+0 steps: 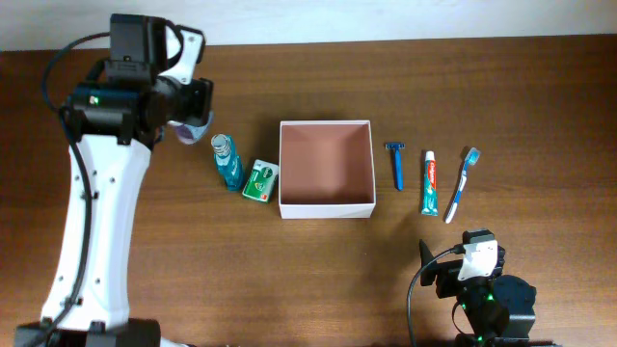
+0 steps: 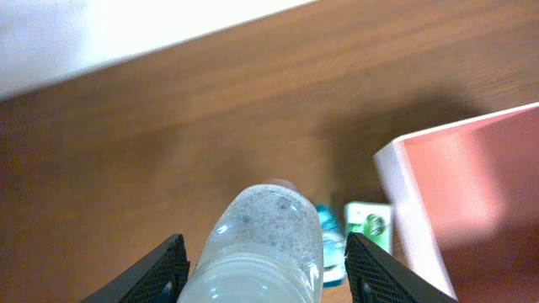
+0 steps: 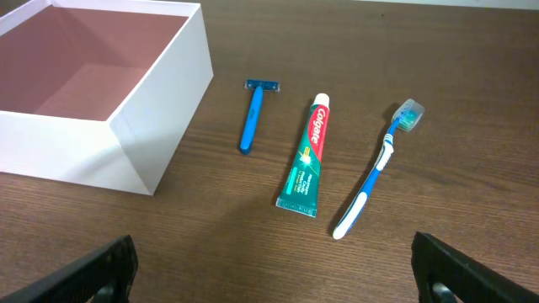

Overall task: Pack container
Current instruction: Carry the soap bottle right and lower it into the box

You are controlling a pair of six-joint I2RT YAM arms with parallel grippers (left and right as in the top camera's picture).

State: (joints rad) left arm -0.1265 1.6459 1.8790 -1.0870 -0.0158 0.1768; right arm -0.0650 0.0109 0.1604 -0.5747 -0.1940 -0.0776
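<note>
White cardboard outside and pinkish-brown inside, the box (image 1: 326, 166) sits open and empty in the middle of the desk (image 1: 540, 96). It lies to the right of the left fingers (image 2: 160, 273) and a little nearer the robot. Those fingers appear closed on a clear bottle (image 2: 265, 244), one on each flank. The bottle's long axis runs straight out from between them, away from the wrist camera. In the left wrist view only the box's near corner shows, at the right edge, so the load has to travel rightward to get over the opening. A teal bottle (image 1: 228, 162) and a green packet (image 1: 259, 180) stand between the fingers and the box's left wall, so I judge the carry must pass above them. The left arm is the one placed for this move. The right fingers (image 3: 97, 269) are spread wide with nothing between them, low at the near edge. A razor (image 3: 251, 118), toothpaste (image 3: 306, 156) and toothbrush (image 3: 375, 172) lie ahead of them, beside the box's right wall.
</note>
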